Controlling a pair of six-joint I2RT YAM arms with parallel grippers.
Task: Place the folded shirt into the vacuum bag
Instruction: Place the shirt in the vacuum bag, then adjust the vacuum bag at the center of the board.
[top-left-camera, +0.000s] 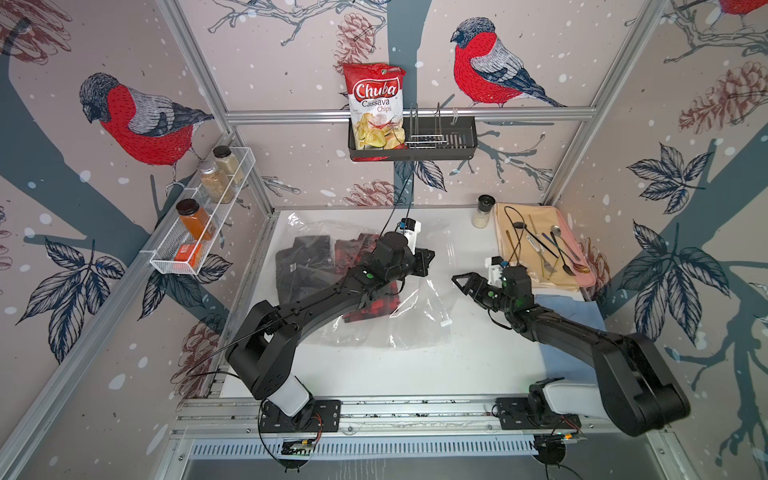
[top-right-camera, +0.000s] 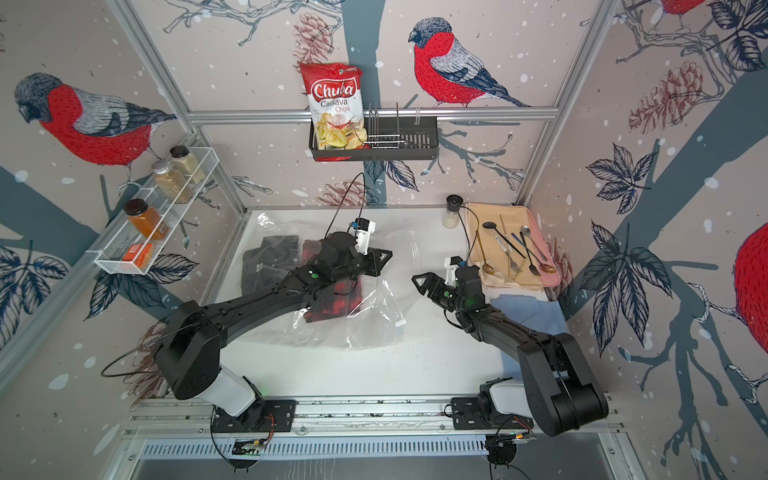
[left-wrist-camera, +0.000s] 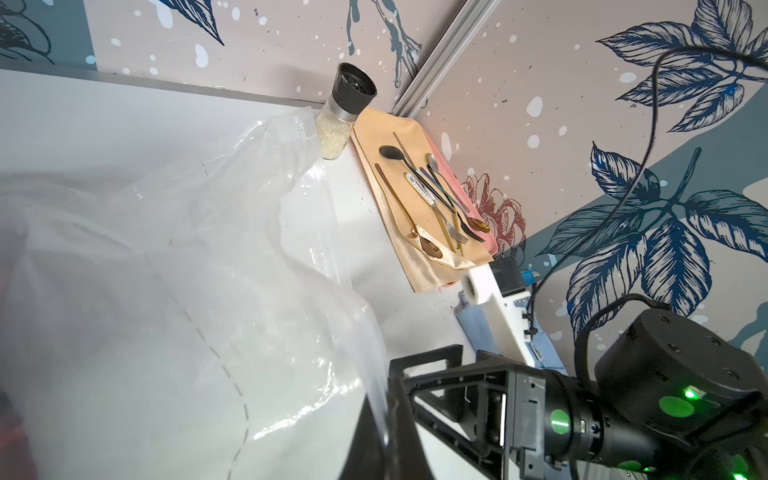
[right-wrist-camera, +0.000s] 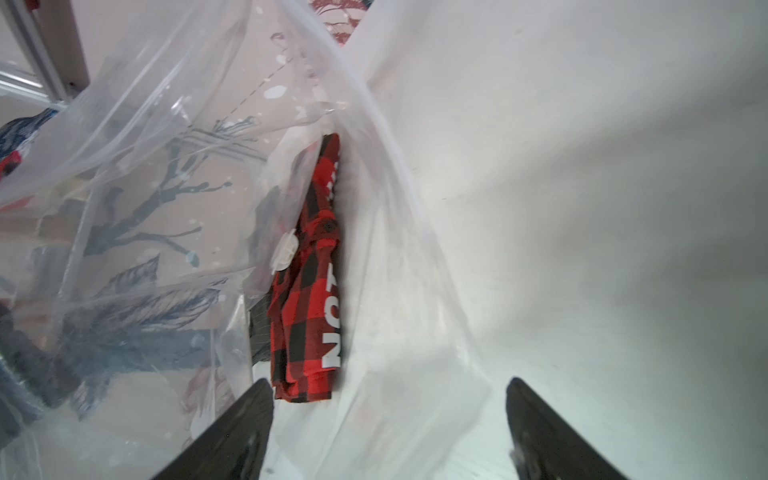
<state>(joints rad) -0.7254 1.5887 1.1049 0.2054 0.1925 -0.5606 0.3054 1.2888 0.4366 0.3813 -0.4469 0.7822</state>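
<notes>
While the left tool (top-left-camera: 430, 254) is clamped on the bag (top-left-camera: 419, 307) (mouth gaping toward the right tool (right-wrist-camera: 388, 382), whose jaws stand apart), the shirt (right-wrist-camera: 309, 291) lies inside it, long axis running front to back.

The vacuum bag (top-left-camera: 419, 320) lies mid-worktop (top-left-camera: 457, 374) with a red plaid shirt (top-left-camera: 374, 309) inside and a black shirt (top-left-camera: 299, 270) beside that, toward the left edge. The left gripper (top-left-camera: 430, 258) hangs over the bag; the right gripper (top-left-camera: 459, 281) is near it.
</notes>
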